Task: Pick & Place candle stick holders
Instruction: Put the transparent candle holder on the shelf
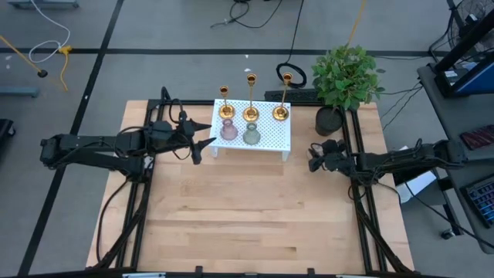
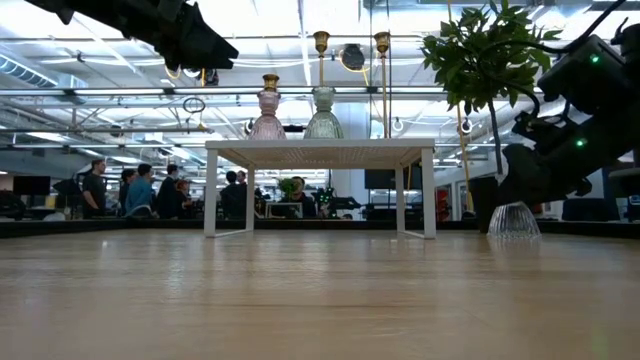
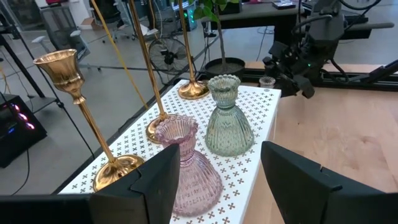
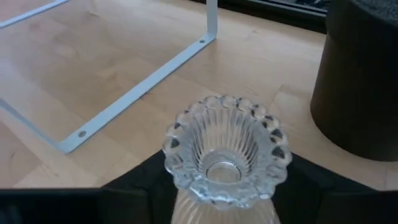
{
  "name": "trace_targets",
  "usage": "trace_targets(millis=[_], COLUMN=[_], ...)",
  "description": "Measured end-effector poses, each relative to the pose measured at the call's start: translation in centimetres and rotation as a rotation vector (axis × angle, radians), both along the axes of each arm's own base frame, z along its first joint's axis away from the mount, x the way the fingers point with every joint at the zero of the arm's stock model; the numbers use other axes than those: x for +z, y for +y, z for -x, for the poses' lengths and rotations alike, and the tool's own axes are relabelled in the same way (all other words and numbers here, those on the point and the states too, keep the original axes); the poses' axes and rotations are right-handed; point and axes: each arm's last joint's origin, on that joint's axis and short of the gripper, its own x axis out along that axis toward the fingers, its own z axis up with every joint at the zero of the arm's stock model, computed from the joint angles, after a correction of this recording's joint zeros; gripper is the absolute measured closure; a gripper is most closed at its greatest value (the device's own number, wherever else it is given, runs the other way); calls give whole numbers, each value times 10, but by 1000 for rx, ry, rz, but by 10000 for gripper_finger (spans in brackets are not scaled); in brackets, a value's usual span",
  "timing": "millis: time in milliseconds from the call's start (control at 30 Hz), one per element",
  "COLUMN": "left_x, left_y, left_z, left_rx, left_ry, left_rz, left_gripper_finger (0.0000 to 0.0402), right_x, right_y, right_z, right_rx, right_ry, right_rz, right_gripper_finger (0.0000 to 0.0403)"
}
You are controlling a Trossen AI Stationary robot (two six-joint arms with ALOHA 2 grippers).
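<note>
Pinching a clear glass vase [image 4: 222,155], right claw [image 1: 316,157]; left claw [image 1: 202,145] spread.

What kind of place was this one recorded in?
Probably an open-plan lab or office workspace: a wooden table on grey floor, people at desks behind, loose cables, and exposed ceiling lights.

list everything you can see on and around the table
candle stick holders: three, gold, back row on the white stand
white stand: one, perforated top, table's far middle
glass vases: pink and green on the stand; a clear one on the table between the right gripper's fingers
potted plant: one, green, dark pot, far right corner
people: several, in the room behind
left gripper: open, beside the stand
right gripper: at the clear vase
</note>
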Motion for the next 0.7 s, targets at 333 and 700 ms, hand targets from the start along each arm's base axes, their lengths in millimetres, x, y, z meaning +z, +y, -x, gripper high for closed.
trace_targets(millis=[333,700], left_x=[0,0], left_y=[0,0], left_z=[0,0], left_rx=[0,1], left_ry=[0,-1], left_rz=[0,2], left_gripper_finger=[170,170], right_x=[2,23], right_y=[-1,-1], right_z=[-1,-11], right_rx=[-16,40], right_ry=[-20,-193], right_rz=[16,105], right_gripper_finger=[284,284])
